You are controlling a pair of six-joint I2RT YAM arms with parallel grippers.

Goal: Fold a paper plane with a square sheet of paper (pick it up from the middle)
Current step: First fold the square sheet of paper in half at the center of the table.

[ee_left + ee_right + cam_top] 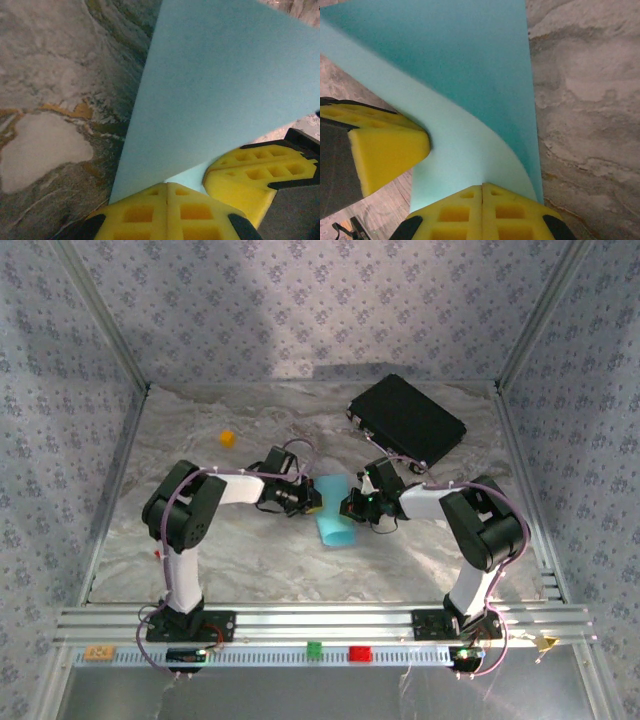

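Observation:
The light-blue square sheet of paper (333, 512) is held between my two grippers at mid-table, bent and partly lifted. My left gripper (312, 502) is shut on its left edge. In the left wrist view the yellow jaws (167, 184) press together on the paper (215, 90), with the right gripper's yellow fingers (260, 175) close by. My right gripper (351, 506) is shut on the opposite edge. In the right wrist view its jaws (483, 186) pinch the paper (465, 75), which curves up from the table, and a left finger (385, 145) touches the sheet.
A black rectangular case (407, 420) lies at the back right. A small orange cube (227, 438) sits at the back left. The marbled table (200, 560) is walled by metal frame posts and patterned side panels.

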